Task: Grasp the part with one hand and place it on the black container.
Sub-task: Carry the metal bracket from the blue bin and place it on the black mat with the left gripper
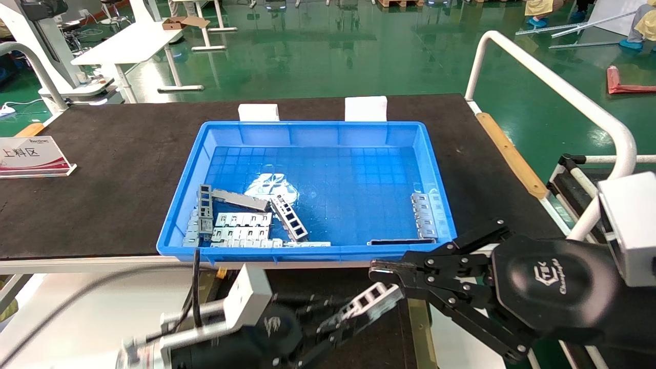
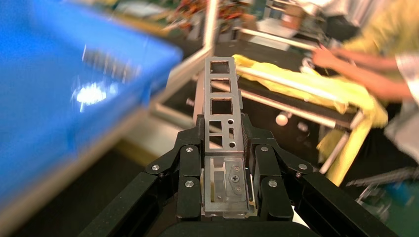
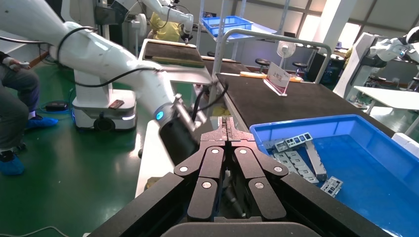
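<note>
Your left pincer point(image 1: 344, 316) sits low, in front of the desk's near edge and off the desk point(image 1: 102, 169) itself. Its fingers point(image 2: 190, 170) are clamped on the slim silver-grey ladder-like metal part point(image 2: 222, 106), gripping it by one end. The strip juts forward from the pincer with its square windows exposed, the free end pointing toward your right pincer point(image 1: 382, 267).

Your right pincer hangs just past the near edge too, toward the near right corner, its fingers point(image 3: 225, 133) pressed together with nothing between them. Its tips are well clear of the free end of the part, higher up.

The blue rectangular plastic bin point(image 1: 307, 128) stands on the desk's black mat, against the near edge. It holds loose grey metal pieces point(image 1: 241, 225) heaped in its near left corner and a few more point(image 1: 425, 215) against its right wall.

A dark surface with a tan-brass rail point(image 1: 420, 328) shows below the pincers; the part is not resting on it.
</note>
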You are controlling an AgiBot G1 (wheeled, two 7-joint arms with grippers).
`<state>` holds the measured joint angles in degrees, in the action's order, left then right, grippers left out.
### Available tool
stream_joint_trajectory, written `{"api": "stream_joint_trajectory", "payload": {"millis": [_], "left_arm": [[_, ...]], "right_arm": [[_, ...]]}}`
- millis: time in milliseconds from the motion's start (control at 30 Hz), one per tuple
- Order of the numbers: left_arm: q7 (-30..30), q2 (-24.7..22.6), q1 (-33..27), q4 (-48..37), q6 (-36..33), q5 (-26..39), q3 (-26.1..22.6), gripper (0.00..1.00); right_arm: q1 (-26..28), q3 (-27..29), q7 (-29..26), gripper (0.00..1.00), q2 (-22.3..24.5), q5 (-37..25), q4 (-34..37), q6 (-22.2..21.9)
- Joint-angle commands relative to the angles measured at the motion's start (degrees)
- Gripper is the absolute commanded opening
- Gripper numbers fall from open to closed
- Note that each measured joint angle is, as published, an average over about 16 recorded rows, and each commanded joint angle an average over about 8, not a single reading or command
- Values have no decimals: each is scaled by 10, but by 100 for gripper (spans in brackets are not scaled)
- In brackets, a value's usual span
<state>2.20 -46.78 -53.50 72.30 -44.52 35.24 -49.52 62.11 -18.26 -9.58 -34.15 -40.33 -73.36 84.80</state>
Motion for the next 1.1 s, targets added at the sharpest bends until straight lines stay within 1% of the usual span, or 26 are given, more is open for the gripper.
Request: {"api": "stream_joint_trajectory", "payload": {"millis": [33, 233, 433, 567, 700, 867, 1100], "left_arm": [[-26, 15, 34, 33, 39, -8, -6, 0], [-48, 5, 100, 45, 125, -21, -18, 0], [-75, -33, 131, 31, 238, -31, -27, 0], [-90, -70, 132, 13, 315, -31, -40, 0], [-102, -109, 124, -10, 370, -33, -51, 0], [-112, -158, 111, -46, 419, -40, -55, 0], [-124, -221, 96, -97, 470, -50, -45, 0]], "right_arm": [[0, 0, 0, 0, 0, 0, 0, 0], [0, 0, 0, 0, 0, 0, 0, 0], [0, 0, 0, 0, 0, 0, 0, 0], [0, 0, 0, 0, 0, 0, 0, 0], [0, 0, 0, 0, 0, 0, 0, 0], [0, -1, 0, 0, 0, 0, 0, 0], [0, -1, 0, 0, 0, 0, 0, 0]]}}
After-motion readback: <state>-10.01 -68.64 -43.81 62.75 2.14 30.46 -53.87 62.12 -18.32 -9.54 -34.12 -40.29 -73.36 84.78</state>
